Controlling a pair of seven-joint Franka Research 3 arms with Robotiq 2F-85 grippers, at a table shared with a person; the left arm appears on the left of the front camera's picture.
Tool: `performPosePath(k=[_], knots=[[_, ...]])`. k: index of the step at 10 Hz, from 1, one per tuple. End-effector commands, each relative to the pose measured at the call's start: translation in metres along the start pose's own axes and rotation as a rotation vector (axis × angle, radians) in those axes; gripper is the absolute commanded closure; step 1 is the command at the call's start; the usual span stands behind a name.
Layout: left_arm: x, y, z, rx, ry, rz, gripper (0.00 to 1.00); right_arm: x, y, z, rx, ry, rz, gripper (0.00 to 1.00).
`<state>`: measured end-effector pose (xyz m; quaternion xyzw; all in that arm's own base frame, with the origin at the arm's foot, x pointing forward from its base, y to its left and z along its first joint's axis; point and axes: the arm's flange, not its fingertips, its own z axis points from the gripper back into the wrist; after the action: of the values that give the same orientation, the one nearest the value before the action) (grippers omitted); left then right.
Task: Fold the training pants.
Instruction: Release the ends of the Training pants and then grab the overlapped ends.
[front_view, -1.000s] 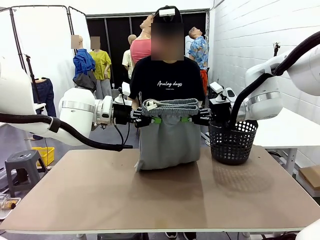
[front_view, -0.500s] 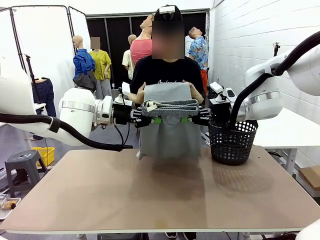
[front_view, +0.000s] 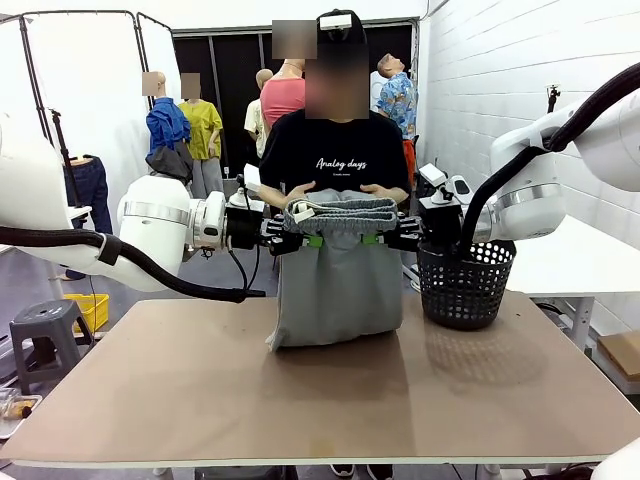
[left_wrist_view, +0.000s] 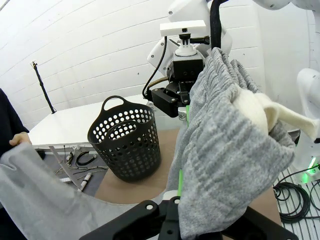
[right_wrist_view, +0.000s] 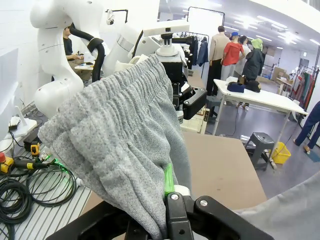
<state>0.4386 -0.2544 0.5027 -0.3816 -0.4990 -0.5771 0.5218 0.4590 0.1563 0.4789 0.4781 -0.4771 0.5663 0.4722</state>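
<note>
The light grey training pants (front_view: 335, 290) hang between my two grippers above the far side of the table, and their lower edge touches the tabletop. My left gripper (front_view: 300, 240) is shut on the left end of the gathered waistband, seen up close in the left wrist view (left_wrist_view: 172, 200). At the right end, my right gripper (front_view: 385, 239) is shut on the waistband (right_wrist_view: 169, 190). The person stands right behind the pants, with both hands (front_view: 298, 190) on the fabric behind the waistband. One hand (left_wrist_view: 20, 139) holds loose grey fabric at the left of the left wrist view.
A black mesh basket (front_view: 465, 285) stands on the table just right of the pants, under my right arm. The brown table (front_view: 200, 380) is bare in front of the pants. A grey stool (front_view: 40, 330) stands on the floor at the left.
Half a second ago the person held the pants' fabric raised behind the waistband. It has now come down, the hanging part reaches the table again, and both grippers have stayed put.
</note>
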Motion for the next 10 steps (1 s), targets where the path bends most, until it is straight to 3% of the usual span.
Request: performPosePath(k=[1,10], knots=[[0.0008,-0.0042,-0.0007,0.020,-0.015,-0.013,1.00,0.0014,0.0014,-0.0004,0.009,-0.011,0.012,1.00],[0.0008,-0.0042,-0.0007,0.020,-0.015,-0.013,1.00,0.0014,0.0014,-0.0004,0.009,-0.011,0.012,1.00]])
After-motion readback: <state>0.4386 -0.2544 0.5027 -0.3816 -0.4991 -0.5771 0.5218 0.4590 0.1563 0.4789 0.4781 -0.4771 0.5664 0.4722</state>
